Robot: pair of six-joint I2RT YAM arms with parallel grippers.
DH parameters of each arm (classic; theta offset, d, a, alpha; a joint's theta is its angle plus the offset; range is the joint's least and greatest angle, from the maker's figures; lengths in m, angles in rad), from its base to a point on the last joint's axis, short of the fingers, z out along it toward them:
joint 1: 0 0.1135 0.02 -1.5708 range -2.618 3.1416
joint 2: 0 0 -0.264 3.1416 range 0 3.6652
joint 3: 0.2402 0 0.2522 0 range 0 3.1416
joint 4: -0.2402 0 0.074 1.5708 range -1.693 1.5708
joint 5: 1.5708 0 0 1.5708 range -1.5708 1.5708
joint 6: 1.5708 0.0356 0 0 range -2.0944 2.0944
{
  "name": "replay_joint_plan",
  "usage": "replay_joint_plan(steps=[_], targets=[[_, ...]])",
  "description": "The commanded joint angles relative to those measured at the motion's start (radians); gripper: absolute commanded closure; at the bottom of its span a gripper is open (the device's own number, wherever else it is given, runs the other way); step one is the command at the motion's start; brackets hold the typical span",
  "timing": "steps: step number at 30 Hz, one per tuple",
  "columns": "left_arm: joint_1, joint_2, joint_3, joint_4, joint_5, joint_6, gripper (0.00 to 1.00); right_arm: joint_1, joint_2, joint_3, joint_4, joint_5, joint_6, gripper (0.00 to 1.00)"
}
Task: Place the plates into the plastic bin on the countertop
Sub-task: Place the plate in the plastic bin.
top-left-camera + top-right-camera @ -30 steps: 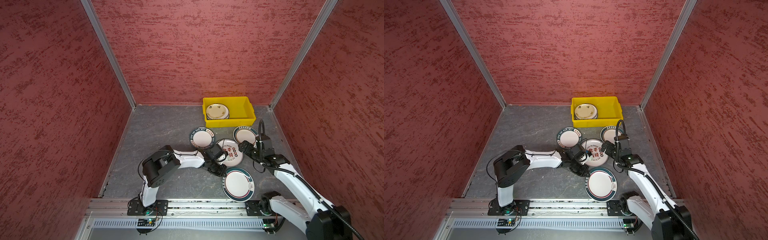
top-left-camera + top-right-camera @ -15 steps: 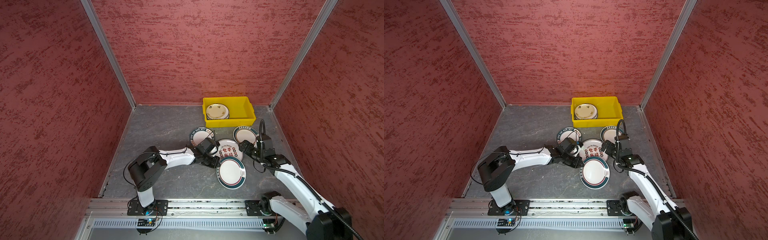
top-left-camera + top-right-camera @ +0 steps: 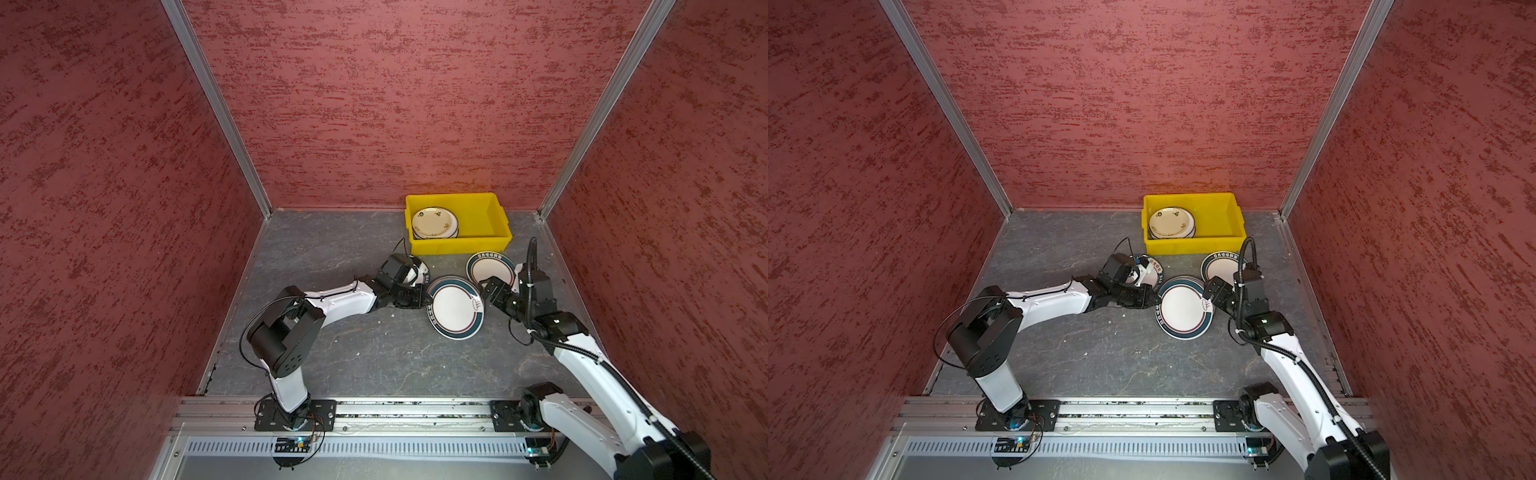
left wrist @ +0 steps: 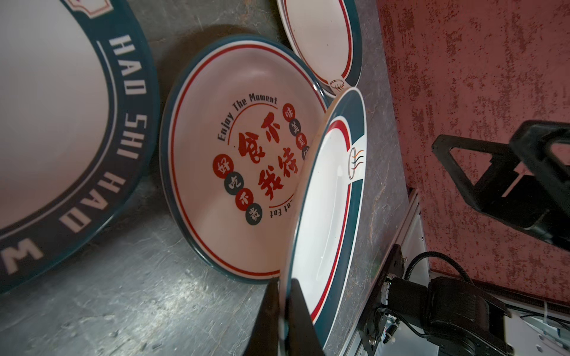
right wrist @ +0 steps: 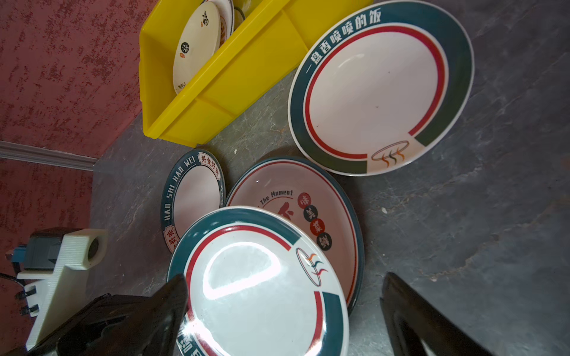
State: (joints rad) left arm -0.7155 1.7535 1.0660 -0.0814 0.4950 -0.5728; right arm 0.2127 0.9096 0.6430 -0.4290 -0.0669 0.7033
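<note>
one teal-rimmed plate is pinched at its rim by the closed left gripper and held tilted over the red-character plate on the countertop. the right gripper, spread wide and empty, is seen near the opposite rim. the yellow bin is found just beyond, farther from both bases; its right half is judged free.

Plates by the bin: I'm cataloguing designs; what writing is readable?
"HAO SHI HAO WEI": rim of the small teal-rimmed plate.
"Enjoy The Moment" and "食不我待": red-character plate.
"一盘香喷喷的饭": rim of the plate beside the bin, the bin itself unmarked.
Cream plates in the bin: too small to read.
Held plate: rim text mostly hidden.
</note>
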Motion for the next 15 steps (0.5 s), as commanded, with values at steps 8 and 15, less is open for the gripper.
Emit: replay_joint_plan(steps=[8, 15], targets=[[0.122, -0.014, 0.132, 0.076, 0.058, -0.056, 1.00, -0.010, -0.010, 0.005, 0.057, -0.004, -0.006, 0.01], [0.240, 0.026, 0.272, 0.067, 0.010, -0.099, 1.00, -0.012, -0.018, -0.027, 0.124, -0.048, -0.001, 0.01]])
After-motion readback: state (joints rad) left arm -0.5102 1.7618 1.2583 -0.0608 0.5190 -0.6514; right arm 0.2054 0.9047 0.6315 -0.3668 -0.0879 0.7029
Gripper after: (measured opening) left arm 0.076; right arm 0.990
